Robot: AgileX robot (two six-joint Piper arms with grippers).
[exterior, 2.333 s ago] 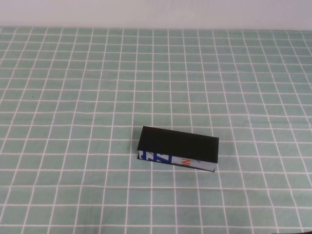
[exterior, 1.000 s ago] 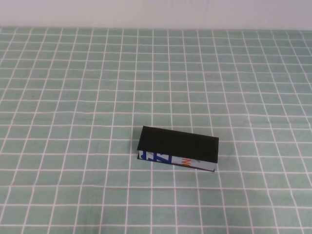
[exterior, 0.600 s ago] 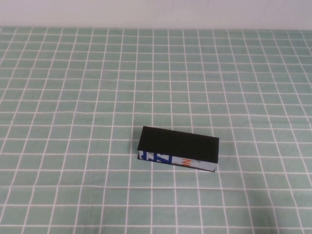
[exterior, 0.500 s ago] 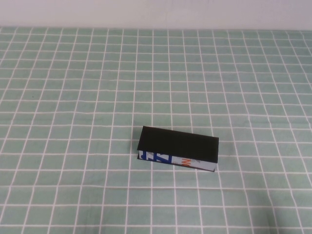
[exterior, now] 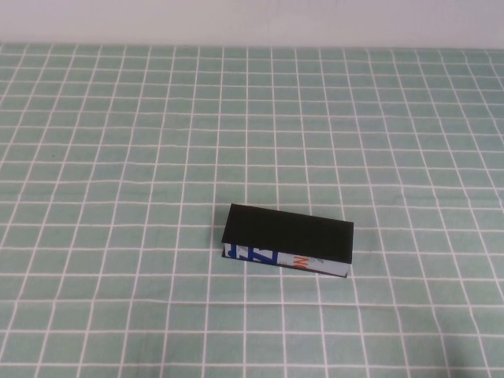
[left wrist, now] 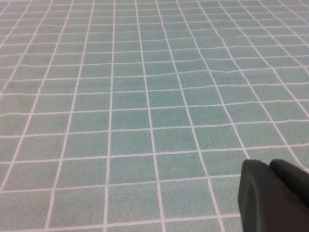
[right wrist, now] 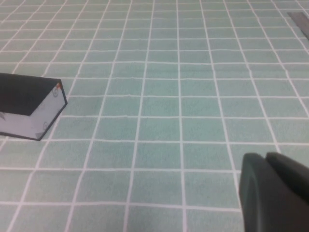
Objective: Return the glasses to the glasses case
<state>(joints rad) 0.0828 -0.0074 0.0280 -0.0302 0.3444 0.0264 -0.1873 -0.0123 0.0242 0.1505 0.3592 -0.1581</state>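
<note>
The glasses case is a black box with its flap lid down and a white front edge printed in blue and orange. It lies at the middle of the green checked cloth, and one end shows in the right wrist view. The glasses are not in view. Neither arm shows in the high view. My left gripper hangs over bare cloth, fingers together and empty. My right gripper is also shut and empty, off to the case's side and apart from it.
The green cloth with white grid lines covers the whole table up to a pale wall at the back. A dark grey strip shows at the edge of the right wrist view.
</note>
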